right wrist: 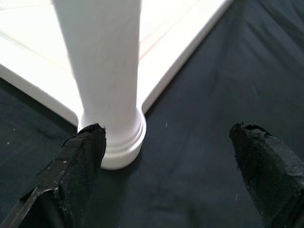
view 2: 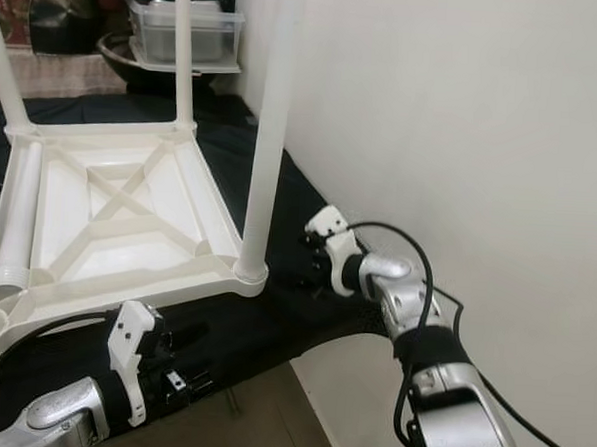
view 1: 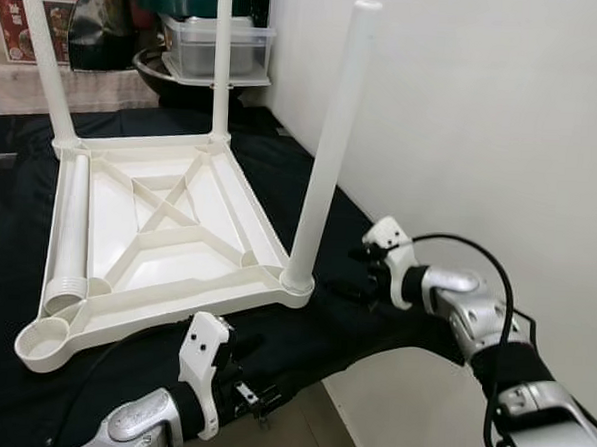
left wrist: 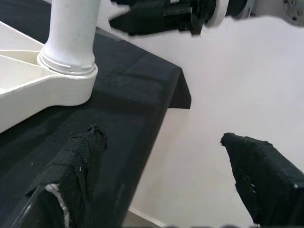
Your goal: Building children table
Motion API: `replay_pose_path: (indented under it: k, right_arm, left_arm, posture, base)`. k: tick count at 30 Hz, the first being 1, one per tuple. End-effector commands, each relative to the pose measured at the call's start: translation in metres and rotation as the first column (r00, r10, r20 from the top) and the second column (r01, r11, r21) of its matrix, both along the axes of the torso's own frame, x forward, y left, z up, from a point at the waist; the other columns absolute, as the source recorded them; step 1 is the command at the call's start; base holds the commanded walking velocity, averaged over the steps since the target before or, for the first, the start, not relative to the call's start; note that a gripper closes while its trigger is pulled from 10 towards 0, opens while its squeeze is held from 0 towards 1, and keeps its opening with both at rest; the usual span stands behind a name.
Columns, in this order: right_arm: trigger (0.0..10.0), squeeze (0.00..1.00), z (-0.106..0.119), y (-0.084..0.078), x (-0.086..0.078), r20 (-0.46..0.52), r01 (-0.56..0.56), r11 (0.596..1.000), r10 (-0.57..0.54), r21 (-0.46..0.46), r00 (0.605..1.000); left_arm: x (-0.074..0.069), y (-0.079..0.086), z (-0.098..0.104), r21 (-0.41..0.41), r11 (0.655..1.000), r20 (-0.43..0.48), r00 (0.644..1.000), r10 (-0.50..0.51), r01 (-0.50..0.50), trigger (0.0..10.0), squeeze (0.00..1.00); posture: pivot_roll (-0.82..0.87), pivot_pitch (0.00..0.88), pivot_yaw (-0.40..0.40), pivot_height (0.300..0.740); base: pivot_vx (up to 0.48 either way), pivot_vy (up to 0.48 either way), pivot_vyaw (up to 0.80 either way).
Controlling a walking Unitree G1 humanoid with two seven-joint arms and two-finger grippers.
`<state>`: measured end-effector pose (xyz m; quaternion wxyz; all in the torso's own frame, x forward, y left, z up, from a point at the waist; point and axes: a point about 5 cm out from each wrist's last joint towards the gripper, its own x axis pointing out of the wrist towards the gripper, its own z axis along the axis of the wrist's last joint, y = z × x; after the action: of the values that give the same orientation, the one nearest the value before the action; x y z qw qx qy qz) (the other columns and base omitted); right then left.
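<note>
A white plastic children's table (view 1: pixel 174 302) lies upside down on a black cloth (view 1: pixel 310 194). Legs stand upright in three corner sockets: far left (view 1: pixel 45 50), far right (view 1: pixel 223 59) and near right (view 1: pixel 327 155). A fourth leg (view 1: pixel 70 222) lies loose inside the tabletop along its left side, beside the empty near-left socket (view 1: pixel 42 342). My right gripper (view 1: pixel 361 275) is open just right of the near-right leg's base (right wrist: pixel 114 142), apart from it. Low at the cloth's front edge, my left gripper (left wrist: pixel 166 161) is open and holds nothing, with the same leg's base (left wrist: pixel 66 66) ahead of it.
A white wall (view 1: pixel 485 113) runs close along the right side of the cloth. At the back stand a clear lidded container (view 1: pixel 213 39), a dark bowl and boxes. The cloth ends just past the near-right leg, with floor (view 1: pixel 298 424) below.
</note>
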<state>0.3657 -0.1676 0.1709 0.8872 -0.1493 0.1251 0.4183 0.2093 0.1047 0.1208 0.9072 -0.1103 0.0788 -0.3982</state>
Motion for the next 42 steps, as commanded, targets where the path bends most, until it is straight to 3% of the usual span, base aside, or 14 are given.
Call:
replay_pose_path:
  k: [1,2,4,10,22,34,35,36,37,41,42]
  right_arm:
    - [10.0,0.0,0.005,-0.005,0.002,0.02,-0.009,1.0,0.008,0.014,1.0]
    - [10.0,0.0,0.005,-0.005,0.002,0.02,-0.009,1.0,0.008,0.014,1.0]
    - [10.0,0.0,0.018,-0.002,-0.001,0.07,-0.113,0.992,0.109,0.051,0.992]
    - [10.0,0.0,0.018,0.001,0.0,0.106,-0.155,0.988,0.154,0.006,0.982]
    - [10.0,0.0,0.025,0.014,0.007,0.131,-0.206,0.978,0.199,0.042,0.971]
    - [10.0,0.0,0.037,0.061,0.02,0.193,-0.183,0.966,0.147,0.183,0.97]
    - [2.4,0.0,0.037,0.064,0.023,0.173,-0.148,0.961,0.109,0.234,0.979]
    - [2.4,0.0,0.037,0.064,0.023,0.173,-0.148,0.961,0.109,0.234,0.979]
    - [0.0,0.0,0.036,0.065,0.025,0.155,-0.113,0.957,0.073,0.267,0.985]
    - [0.0,0.0,0.028,0.061,0.028,0.116,-0.027,0.965,-0.003,0.261,0.993]
    - [0.0,0.0,0.02,0.056,0.031,0.075,0.07,0.972,-0.089,0.224,0.993]
  left_arm:
    - [0.0,-0.002,-0.001,0.004,1.0,0.001,1.0,0.001,-0.001,10.0,0.0]
    - [0.0,-0.002,-0.001,0.004,1.0,0.001,1.0,0.001,-0.001,10.0,0.0]
    - [0.0,-0.002,-0.001,0.0,1.0,0.001,1.0,0.004,-0.004,10.0,0.0]
    - [0.002,-0.003,-0.001,-0.002,1.0,0.002,1.0,-0.003,0.003,10.0,0.0]
    - [0.005,-0.003,-0.001,-0.002,1.0,0.004,1.0,-0.009,0.009,10.0,0.0]
    - [0.006,-0.002,-0.002,0.002,1.0,0.004,1.0,-0.01,0.01,10.0,0.0]
    - [0.006,-0.002,-0.002,0.002,1.0,0.003,1.0,-0.01,0.01,10.0,0.0]
    - [0.006,-0.002,-0.002,0.002,1.0,0.003,1.0,-0.01,0.01,10.0,0.0]
    - [0.005,-0.001,-0.002,0.002,1.0,0.002,1.0,-0.01,0.01,10.0,0.0]
    - [0.005,-0.001,-0.003,0.001,1.0,0.001,1.0,-0.011,0.011,10.0,0.0]
    - [0.005,-0.001,-0.003,0.001,1.0,0.001,1.0,-0.011,0.011,10.0,0.0]
  posture:
    - [0.02,0.0,-0.138,0.74]
    - [0.02,0.0,-0.138,0.74]
    - [0.01,0.0,-0.139,0.74]
    - [0.01,0.0,-0.133,0.74]
    - [0.01,0.0,-0.132,0.74]
    - [0.03,0.0,-0.14,0.74]
    - [0.03,0.0,-0.139,0.74]
    - [0.03,0.0,-0.139,0.74]
    - [0.03,0.0,-0.138,0.74]
    - [0.03,0.0,-0.138,0.74]
    - [0.03,0.0,-0.136,0.74]
  base:
    - [0.0,0.0,0.0]
    - [0.0,0.0,0.0]
    - [0.0,0.0,0.0]
    - [0.0,0.0,0.0]
    - [0.0,0.0,0.0]
    - [0.0,0.0,0.0]
    - [0.0,0.0,0.0]
    - [0.0,0.0,0.0]
    - [0.0,0.0,0.0]
    - [0.0,0.0,0.0]
    - [0.0,0.0,0.0]
